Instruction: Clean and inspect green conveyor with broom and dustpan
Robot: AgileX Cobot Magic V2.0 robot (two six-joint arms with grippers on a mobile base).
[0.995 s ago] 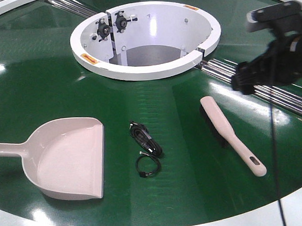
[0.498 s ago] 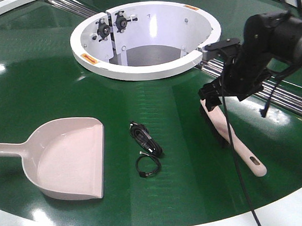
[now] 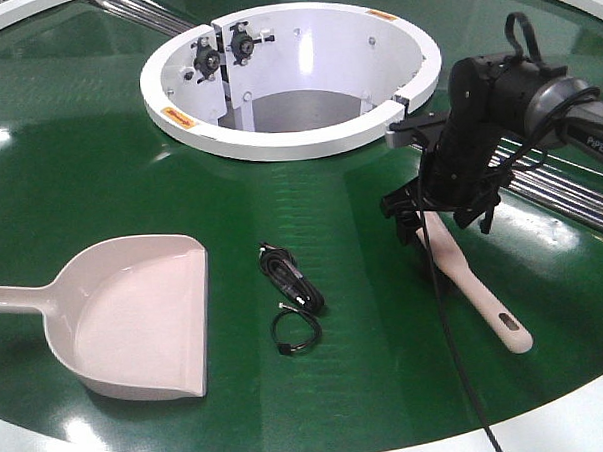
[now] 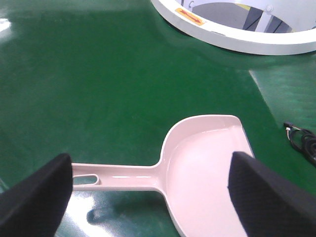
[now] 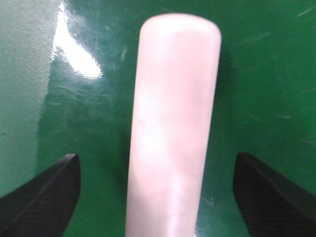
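Glossy green conveyor [image 3: 79,176] surface. Slim, smooth beige broom [image 3: 480,293] near right edge, right end effector [image 5: 155,162] spread astride its rounded tip. Pink scoop-shaped dustpan [image 3: 135,318] near front-left edge; left end effector [image 4: 150,163] spread above slotted handle.

A long, slim, pale beige plastic broom [image 5: 170,123] runs up the middle, its rounded end at the top, lying on the glossy dark green conveyor [image 5: 266,74]. The right gripper [image 5: 158,197] straddles it with black fingertips [image 5: 47,195] spread wide, clear of both sides. A white glare patch [image 5: 79,54] shines at upper left.
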